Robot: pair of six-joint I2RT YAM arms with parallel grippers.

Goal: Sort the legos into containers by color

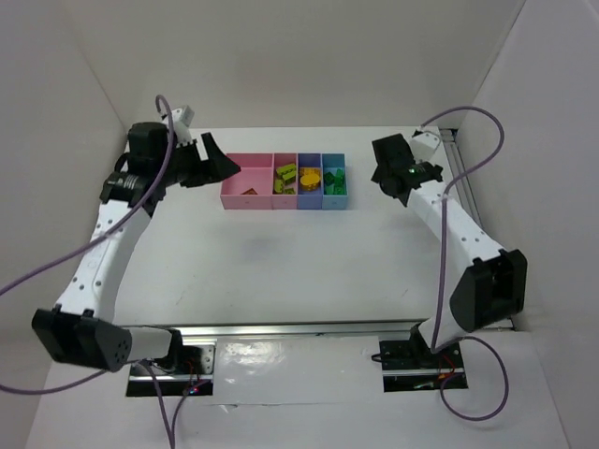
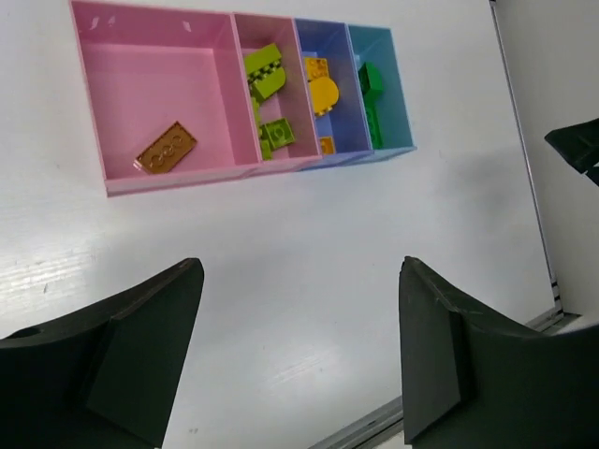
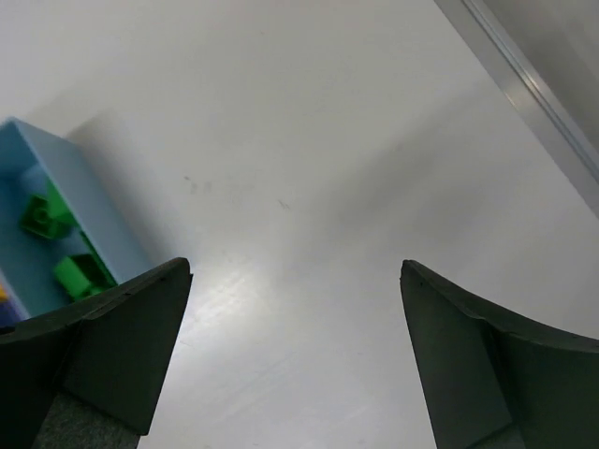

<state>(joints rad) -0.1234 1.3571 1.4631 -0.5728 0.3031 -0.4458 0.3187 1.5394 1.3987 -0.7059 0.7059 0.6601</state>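
Both arms were built of white, tube-shaped plastic links joined by bulky, rounded black housings. The left arm point(image 1: 105, 245) carried a line of small dark screw holes along its long white link, and the right arm point(image 1: 457, 229) showed the same dots. A thin purple cable point(image 1: 58, 265) looped off each arm. Behind the left gripper point(image 1: 223, 166) sat a small white camera block point(image 1: 182, 116); behind the right gripper point(image 1: 388, 173), on the black wrist, glowed a tiny green light point(image 1: 413, 171). Seen from the wrists, the fingers point(image 2: 131, 365) were matte black wedges with flat inner faces and sharp, angular edges.
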